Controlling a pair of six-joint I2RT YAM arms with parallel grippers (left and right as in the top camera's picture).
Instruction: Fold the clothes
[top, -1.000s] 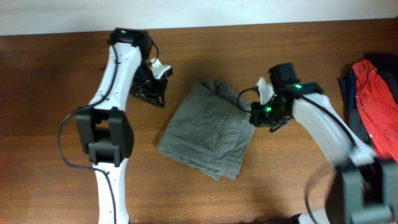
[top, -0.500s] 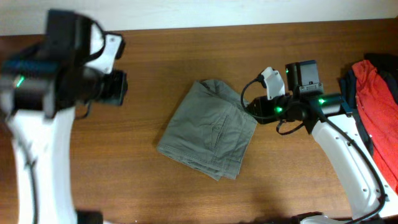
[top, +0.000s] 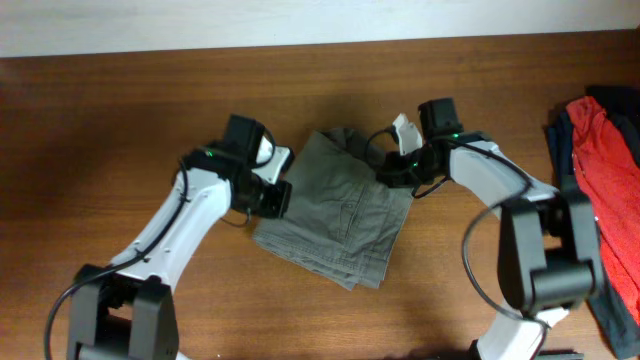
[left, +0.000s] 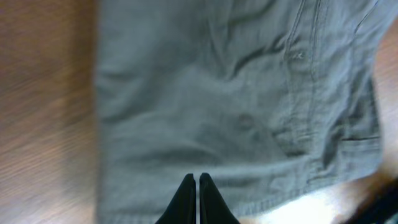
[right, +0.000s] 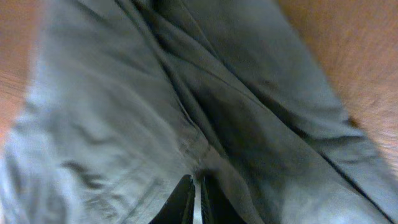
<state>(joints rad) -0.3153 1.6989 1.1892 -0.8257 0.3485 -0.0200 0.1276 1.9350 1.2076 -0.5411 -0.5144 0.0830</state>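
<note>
Left end effector (left: 196, 182), fingers pressed together on nothing visible, sits at the left edge of the grey-khaki shorts (top: 335, 215). The right end effector (right: 194, 185) (likewise closed) sits at their upper right. Both are on a brown wooden bench (top: 120, 110) with a pale wall (top: 300, 20) beyond the shorts.

Robot manipulation workstation, lab-type setting, brown wood-grain table (top: 100, 120), plain white wall (top: 300, 20) behind, left arm (top: 180, 225) and right arm (top: 495, 177) with exposed cables and green status lights.
</note>
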